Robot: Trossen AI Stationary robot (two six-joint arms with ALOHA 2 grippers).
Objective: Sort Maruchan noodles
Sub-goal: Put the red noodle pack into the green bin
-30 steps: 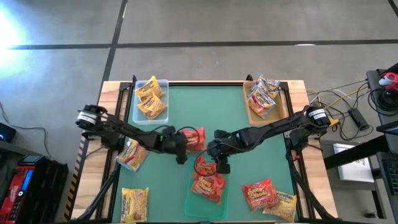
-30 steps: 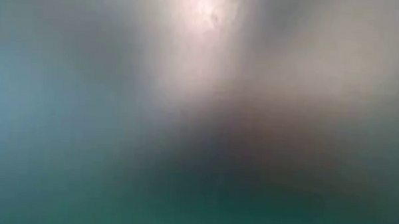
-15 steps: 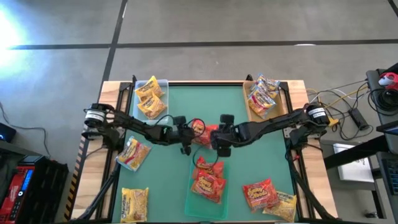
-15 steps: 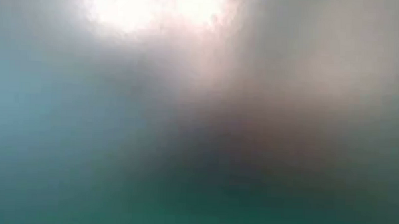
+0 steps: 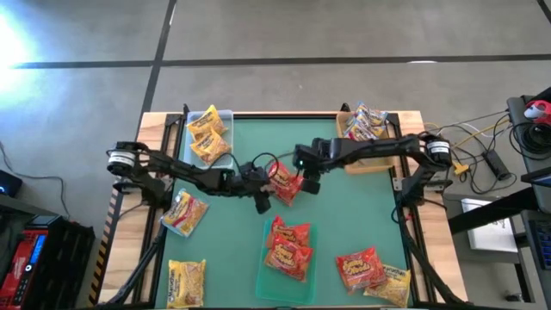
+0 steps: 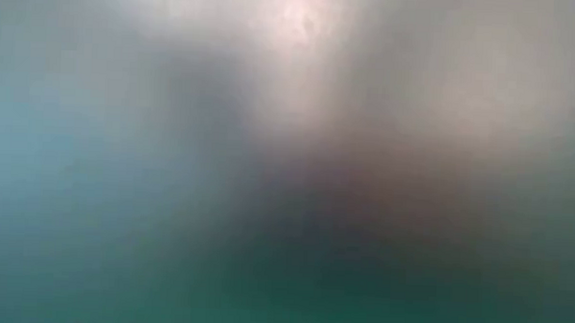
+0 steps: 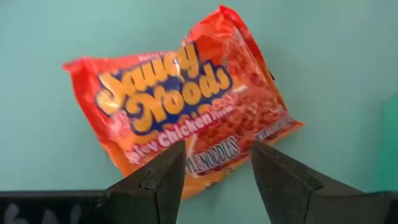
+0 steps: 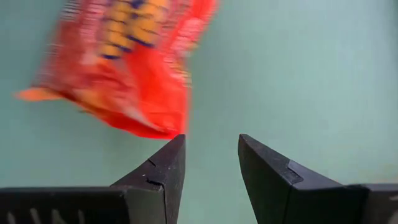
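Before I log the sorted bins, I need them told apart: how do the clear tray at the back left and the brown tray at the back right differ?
The clear plastic tray holds plain yellow noodle packets; the brown tray holds pale packets with red labels. The right arm reaches across the brown tray; nothing crosses the clear tray. Both sit at the green table's back corners.

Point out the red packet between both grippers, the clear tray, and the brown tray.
red packet (image 5: 286,182), high view, its middle.
clear tray (image 5: 229,114), high view, its corner rim.
brown tray (image 5: 346,155), high view, its side wall.

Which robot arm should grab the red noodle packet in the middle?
Probably left. Its open tool points straight at the red packet, while the right tool, also open, has it off to one side.
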